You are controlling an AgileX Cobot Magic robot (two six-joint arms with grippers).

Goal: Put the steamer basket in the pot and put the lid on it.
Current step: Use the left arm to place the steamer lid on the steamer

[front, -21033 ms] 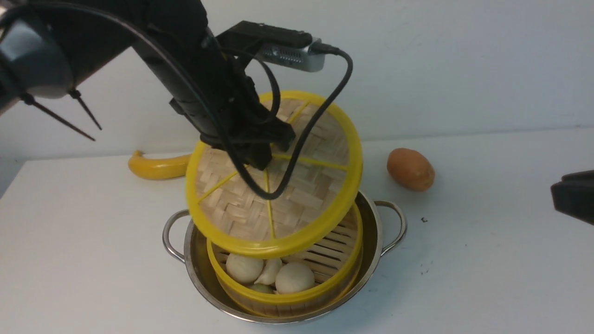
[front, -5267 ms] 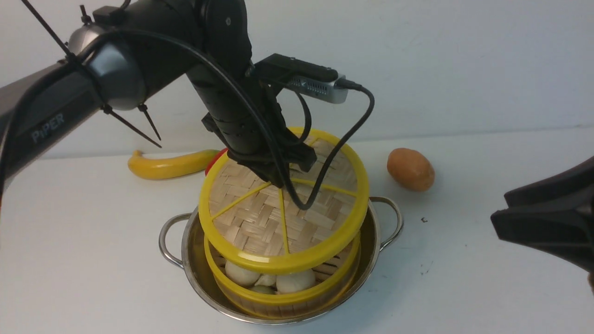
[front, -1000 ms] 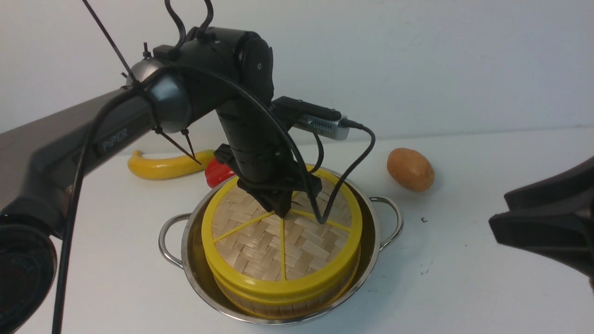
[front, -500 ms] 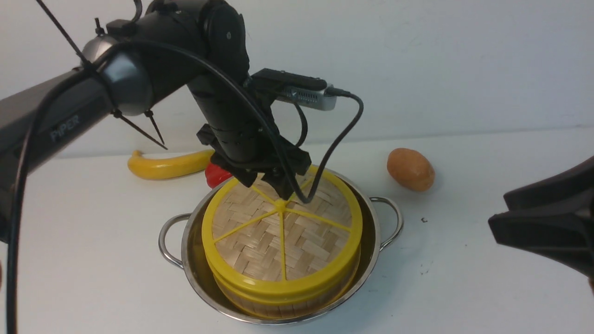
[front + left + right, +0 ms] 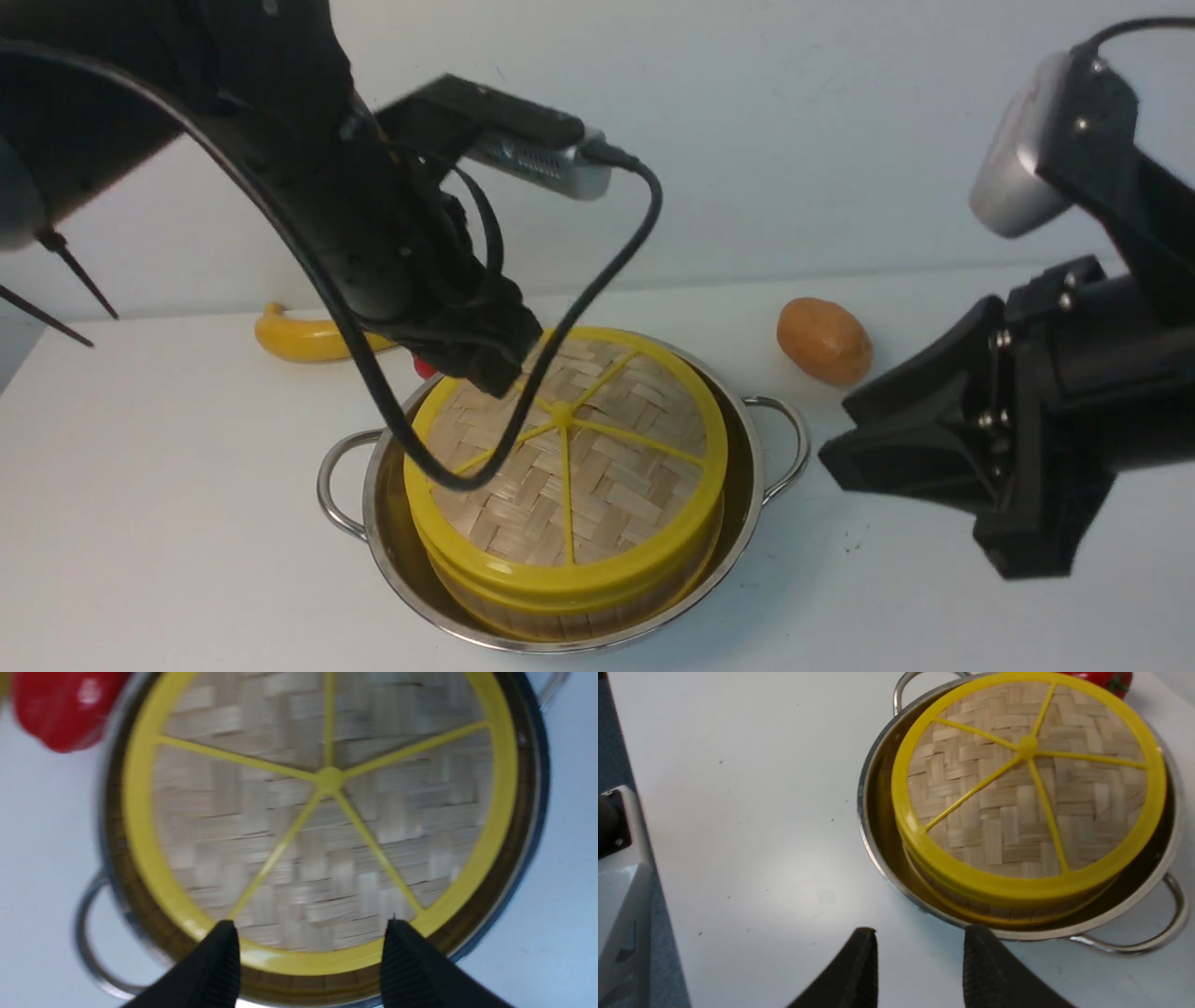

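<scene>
Left fingers (image 5: 219, 961) apart, empty, above lid (image 5: 322, 826)

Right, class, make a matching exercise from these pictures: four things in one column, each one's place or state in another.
Things:
1. lid
2. steamer basket
3. left gripper
4. banana

Places or states:
A. lying on the table behind the pot
B. open, holding nothing
C. standing inside the pot
D. resting on the basket

Pairs: 1-D, 2-C, 3-B, 4-A
</scene>
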